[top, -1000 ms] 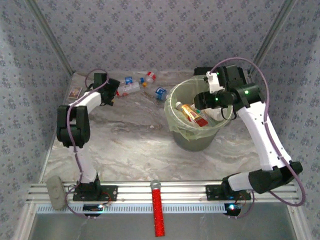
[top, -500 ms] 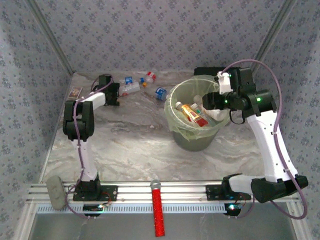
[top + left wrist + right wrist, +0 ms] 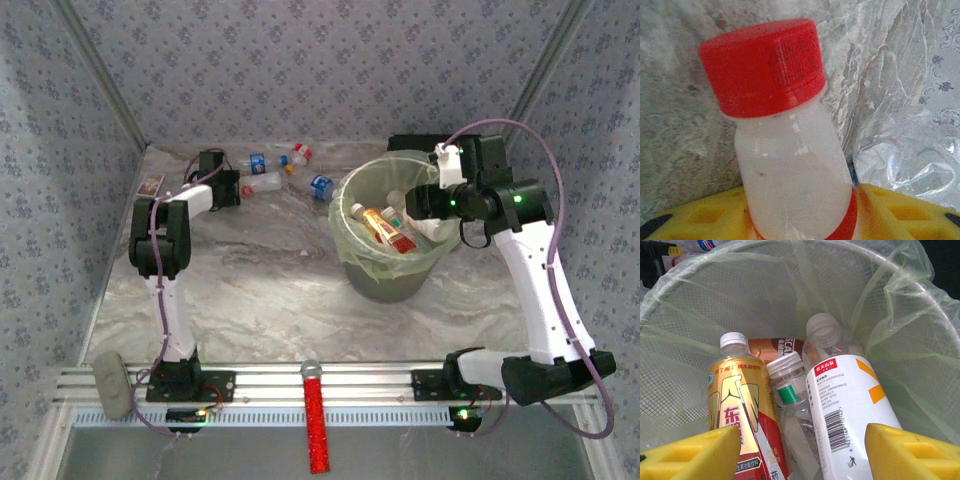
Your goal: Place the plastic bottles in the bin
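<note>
The left gripper (image 3: 800, 220) is closing on the red-cap bottle (image 3: 790, 165) at the far left of the desk (image 3: 270, 280). Lift it straight up and squeeze lightly: the smooth, milky, round plastic may slip or buckle. Carry it right to the bin (image 3: 390, 275), a mesh bucket with a thin, crinkly liner (image 3: 900, 300). The right gripper (image 3: 800, 445) hangs wide and empty above the bin.
</note>
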Controlling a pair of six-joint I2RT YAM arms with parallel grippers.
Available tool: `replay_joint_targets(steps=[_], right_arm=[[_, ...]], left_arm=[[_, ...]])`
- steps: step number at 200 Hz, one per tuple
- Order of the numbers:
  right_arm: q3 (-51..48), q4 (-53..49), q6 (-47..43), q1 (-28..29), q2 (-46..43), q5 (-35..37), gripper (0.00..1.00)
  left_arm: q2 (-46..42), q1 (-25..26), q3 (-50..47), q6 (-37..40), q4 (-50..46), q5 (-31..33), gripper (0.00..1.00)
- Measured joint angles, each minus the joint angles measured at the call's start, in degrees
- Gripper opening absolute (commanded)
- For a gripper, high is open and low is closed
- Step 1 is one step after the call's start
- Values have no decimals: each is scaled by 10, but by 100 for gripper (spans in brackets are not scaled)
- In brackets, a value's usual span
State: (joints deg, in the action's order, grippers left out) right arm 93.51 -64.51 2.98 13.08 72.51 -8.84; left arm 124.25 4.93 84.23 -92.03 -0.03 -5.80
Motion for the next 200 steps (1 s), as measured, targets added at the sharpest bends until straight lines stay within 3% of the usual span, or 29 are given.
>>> replay_joint_targets(steps=[102,149,185,200], right_arm=[[47,-6,-4,21,2,-37,69],[137,-5,-9,116,50,-45,69],[189,10,-9,208,119,-45,70],[210,17,-9,236,151,-49,76]], left_arm=[[-235,13,-196,97,13,22,44],[-391,50,-222,229,-17,-12,44],[-496,75,-222,313,-28,-93,46],[-522,85,-223,330,-27,-128,46]])
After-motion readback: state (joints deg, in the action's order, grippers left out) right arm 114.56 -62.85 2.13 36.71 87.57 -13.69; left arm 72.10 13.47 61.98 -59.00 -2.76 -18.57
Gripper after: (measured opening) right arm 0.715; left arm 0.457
